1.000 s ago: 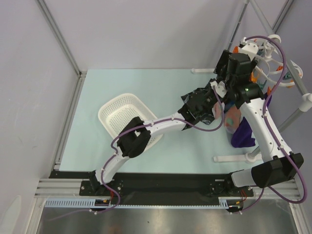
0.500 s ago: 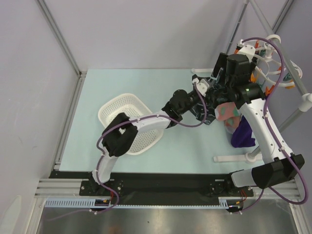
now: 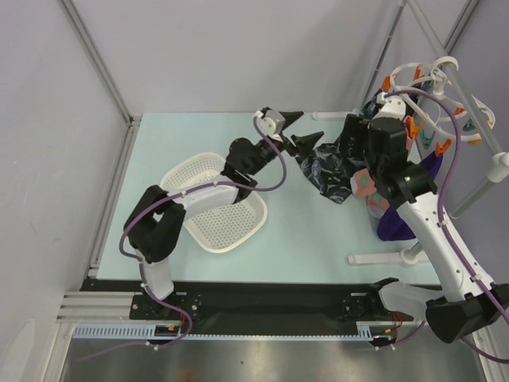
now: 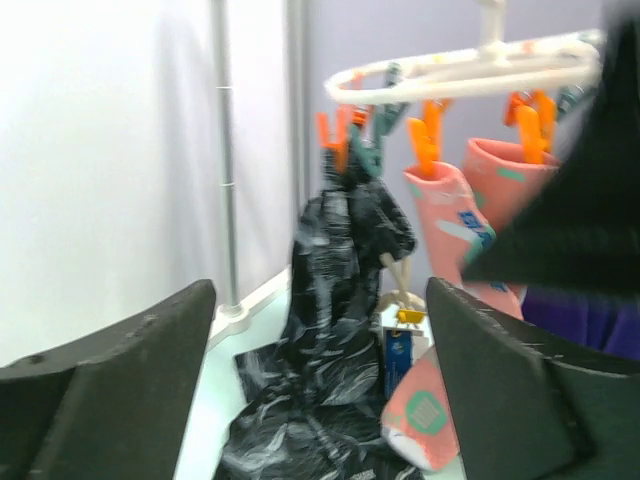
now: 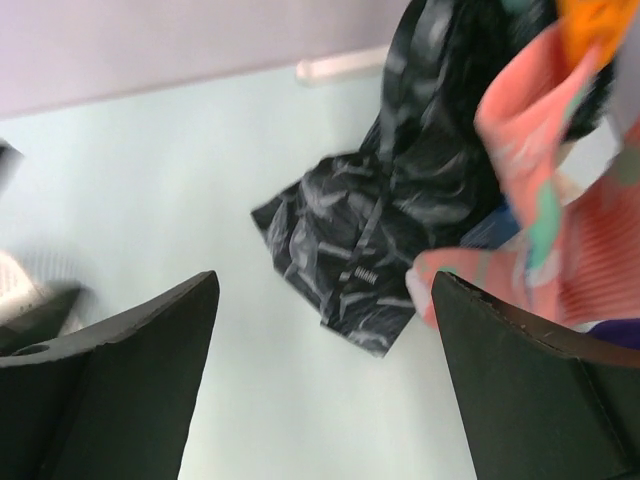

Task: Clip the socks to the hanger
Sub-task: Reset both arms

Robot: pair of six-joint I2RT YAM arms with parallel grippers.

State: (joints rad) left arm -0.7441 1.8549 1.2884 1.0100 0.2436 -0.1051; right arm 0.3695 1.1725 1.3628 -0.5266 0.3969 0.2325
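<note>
The white ring hanger (image 3: 433, 83) with orange and teal pegs hangs at the far right; it also shows in the left wrist view (image 4: 470, 65). Two salmon-pink socks (image 4: 452, 215) hang from orange pegs on it. They show in the top view (image 3: 367, 185) and in the right wrist view (image 5: 540, 130). My left gripper (image 3: 297, 131) is open and empty over the table, left of the hanger. In its own view (image 4: 320, 400) nothing lies between the fingers. My right gripper (image 3: 358, 129) is open and empty beside the socks; its own view (image 5: 325, 385) shows bare table between the fingers.
A dark navy white-patterned cloth (image 3: 328, 167) hangs from the hanger down to the table. A purple garment (image 3: 398, 223) hangs behind the socks. A white basket (image 3: 208, 199) sits left of centre under the left arm. A white stand foot (image 3: 382, 259) lies near the right.
My left gripper has drawn back from the socks to the left and far side of the table. My right gripper has pulled away from the hanger. The socks stay hanging.
</note>
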